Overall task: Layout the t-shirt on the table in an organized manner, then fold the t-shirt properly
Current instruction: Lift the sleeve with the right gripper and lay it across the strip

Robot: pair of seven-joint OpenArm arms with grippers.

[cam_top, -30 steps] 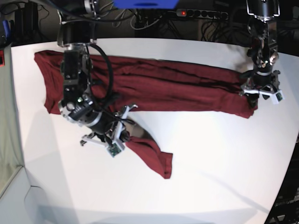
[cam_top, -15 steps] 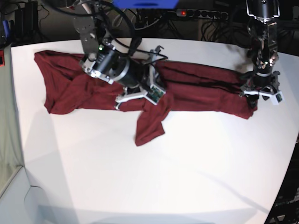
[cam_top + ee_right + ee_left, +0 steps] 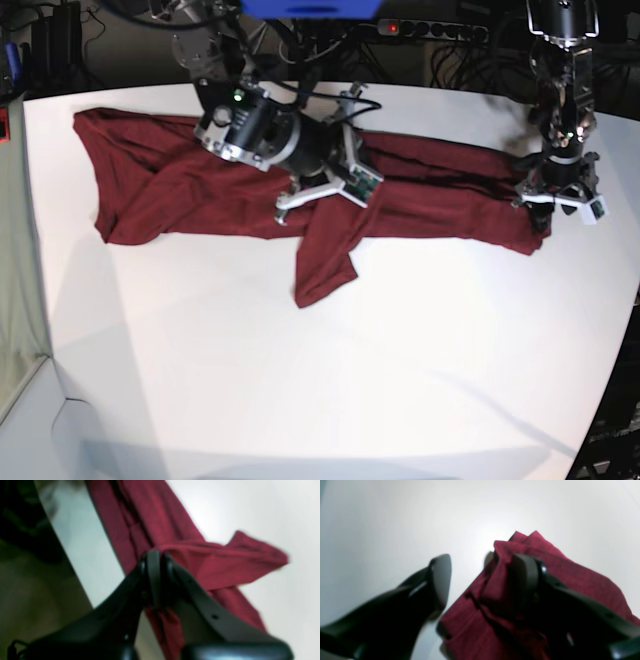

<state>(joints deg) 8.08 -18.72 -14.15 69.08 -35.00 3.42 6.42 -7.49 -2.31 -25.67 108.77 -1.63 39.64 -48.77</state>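
The dark red t-shirt (image 3: 200,190) lies in a long wrinkled band across the back of the white table (image 3: 400,380). My right gripper (image 3: 335,190) is over the band's middle, shut on a fold of the shirt; a flap (image 3: 322,265) hangs from it toward the front. The right wrist view shows the fingers (image 3: 155,562) pinched together on the cloth (image 3: 225,562). My left gripper (image 3: 553,200) is at the shirt's right end. In the left wrist view it (image 3: 482,580) is open, one finger (image 3: 525,575) resting on the fabric (image 3: 570,580), the other (image 3: 441,580) over bare table (image 3: 395,517).
A power strip (image 3: 430,30) with a red light and cables lie behind the table's back edge. The table's dark right edge (image 3: 625,370) is close to my left arm. The right wrist view shows the table's edge (image 3: 75,562) with dark floor beyond.
My right gripper has carried the shirt flap from the front left of the table up to the middle of the band, then slightly right. The left arm has not moved.
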